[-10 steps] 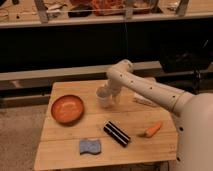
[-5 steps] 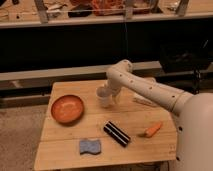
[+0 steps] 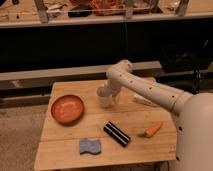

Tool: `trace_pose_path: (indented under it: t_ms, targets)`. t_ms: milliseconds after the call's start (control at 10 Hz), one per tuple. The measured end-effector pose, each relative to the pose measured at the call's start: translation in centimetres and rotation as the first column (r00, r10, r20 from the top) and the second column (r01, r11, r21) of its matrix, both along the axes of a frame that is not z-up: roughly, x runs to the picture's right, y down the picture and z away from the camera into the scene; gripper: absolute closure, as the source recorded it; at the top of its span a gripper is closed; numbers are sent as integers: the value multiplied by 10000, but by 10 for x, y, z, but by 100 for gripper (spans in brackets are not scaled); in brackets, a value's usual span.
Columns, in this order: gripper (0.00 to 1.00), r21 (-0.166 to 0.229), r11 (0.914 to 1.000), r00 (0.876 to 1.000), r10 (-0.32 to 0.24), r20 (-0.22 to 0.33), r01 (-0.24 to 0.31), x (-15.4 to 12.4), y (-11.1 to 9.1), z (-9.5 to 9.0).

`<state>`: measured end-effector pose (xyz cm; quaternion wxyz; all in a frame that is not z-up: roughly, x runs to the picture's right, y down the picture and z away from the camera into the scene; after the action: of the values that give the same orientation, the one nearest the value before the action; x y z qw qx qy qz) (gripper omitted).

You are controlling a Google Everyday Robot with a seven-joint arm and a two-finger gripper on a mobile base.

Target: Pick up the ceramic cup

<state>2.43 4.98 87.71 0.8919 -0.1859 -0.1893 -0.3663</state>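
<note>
Pincer point(image 3: 109, 93) at ceramic cup point(image 3: 104, 98); wooden table point(image 3: 135, 145)

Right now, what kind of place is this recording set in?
Probably a lab or workshop: a wooden table with test items, the ceramic cup and orange bowl, and a cluttered bench behind. The gripper is at the cup.

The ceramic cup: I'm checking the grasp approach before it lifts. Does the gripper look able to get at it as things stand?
Probably yes. The gripper is already at the ceramic cup, on its right side, and nothing lies between them. The orange bowl sits apart on the left, out of the way.
</note>
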Motion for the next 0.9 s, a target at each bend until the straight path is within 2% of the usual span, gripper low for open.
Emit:
trace_pose_path:
  t_ms: [200,300,600,800,900]
  targets:
    - [20,-7,10000,10000,-17,0,17,-1,0,0]
    - [21,-2,10000,10000,-13,9,13,-1,0,0]
    - [45,74,10000,10000,5,4,-5,-2,1,2]
    - [67,82,10000,10000,4,18,-4,-4,1,3]
    - [75,103,9999,10000,21,10,-21,-4,1,4]
